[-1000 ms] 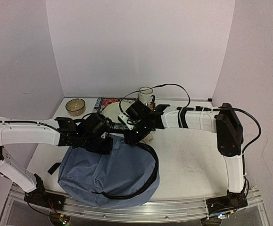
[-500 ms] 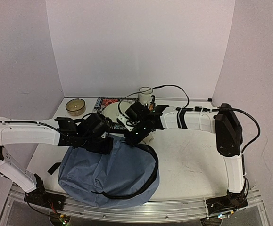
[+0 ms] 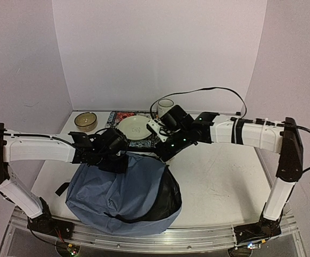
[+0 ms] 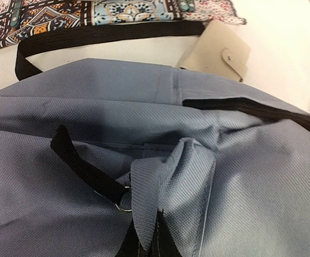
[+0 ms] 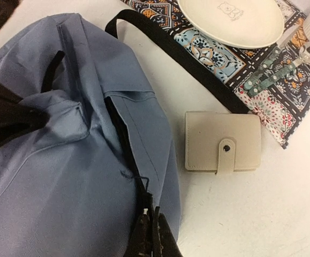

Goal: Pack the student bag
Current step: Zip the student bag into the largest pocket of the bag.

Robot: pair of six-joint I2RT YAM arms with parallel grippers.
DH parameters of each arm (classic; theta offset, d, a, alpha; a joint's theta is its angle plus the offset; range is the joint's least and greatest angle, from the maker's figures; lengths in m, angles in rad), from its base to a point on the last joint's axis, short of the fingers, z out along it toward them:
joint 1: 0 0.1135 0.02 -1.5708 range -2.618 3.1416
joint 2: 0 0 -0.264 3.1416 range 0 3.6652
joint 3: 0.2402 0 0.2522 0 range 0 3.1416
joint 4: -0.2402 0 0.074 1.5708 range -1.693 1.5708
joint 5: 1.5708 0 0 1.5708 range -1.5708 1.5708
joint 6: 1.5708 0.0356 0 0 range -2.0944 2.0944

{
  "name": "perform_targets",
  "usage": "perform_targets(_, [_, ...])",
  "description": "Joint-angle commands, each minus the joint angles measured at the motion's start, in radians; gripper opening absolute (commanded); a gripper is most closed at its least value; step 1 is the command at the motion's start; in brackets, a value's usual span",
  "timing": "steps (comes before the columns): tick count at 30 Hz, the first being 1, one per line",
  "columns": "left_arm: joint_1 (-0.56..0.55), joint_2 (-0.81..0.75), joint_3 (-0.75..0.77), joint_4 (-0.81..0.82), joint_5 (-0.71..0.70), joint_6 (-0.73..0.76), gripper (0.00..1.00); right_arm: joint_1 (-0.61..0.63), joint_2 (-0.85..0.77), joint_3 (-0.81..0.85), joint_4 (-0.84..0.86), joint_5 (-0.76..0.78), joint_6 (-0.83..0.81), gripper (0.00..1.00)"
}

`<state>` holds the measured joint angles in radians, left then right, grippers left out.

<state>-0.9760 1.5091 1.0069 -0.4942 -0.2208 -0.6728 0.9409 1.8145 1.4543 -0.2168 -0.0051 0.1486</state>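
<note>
The slate-blue student bag (image 3: 120,195) lies at the front left of the table, its zipper mouth gaping dark on the right side. My left gripper (image 3: 117,159) is shut on a bunched fold of the bag's fabric (image 4: 160,176) at its top edge. My right gripper (image 3: 163,155) is shut on the bag's zipper pull (image 5: 152,206) at the top right of the opening. A beige snap wallet (image 5: 222,142) lies on the table just beyond the bag; it also shows in the left wrist view (image 4: 216,51).
A patterned placemat (image 3: 123,119) at the back holds a white plate (image 3: 136,127) and green-handled cutlery (image 5: 270,75). A white cup (image 3: 165,106) and a tan bowl (image 3: 85,121) stand at the back. A black strap (image 5: 171,51) trails from the bag across the table.
My right gripper has pulled the zipper to the right and the bag's mouth has opened wider. The right arm has drawn back. My left gripper has kept its hold.
</note>
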Motion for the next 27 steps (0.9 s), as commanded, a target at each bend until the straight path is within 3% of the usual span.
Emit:
perform_targets(1, [0.052,0.068,0.061,-0.046,-0.100,-0.005,0.00,-0.002,-0.135,-0.130,-0.006,-0.032,0.041,0.00])
perform_targets(13, [0.108,0.173,0.126,-0.123,-0.198,-0.057,0.00,0.008,-0.460,-0.446,0.135,-0.222,0.119,0.00])
perform_targets(21, [0.105,0.141,0.102,-0.138,-0.183,-0.129,0.01,0.029,-0.543,-0.548,0.236,-0.351,0.136,0.00])
perform_targets(23, [0.080,0.108,0.107,-0.134,-0.184,-0.117,0.10,0.030,-0.543,-0.554,0.250,-0.344,0.130,0.00])
perform_targets(27, [0.013,0.037,0.161,-0.126,-0.169,-0.039,0.39,0.029,-0.536,-0.554,0.274,-0.326,0.110,0.00])
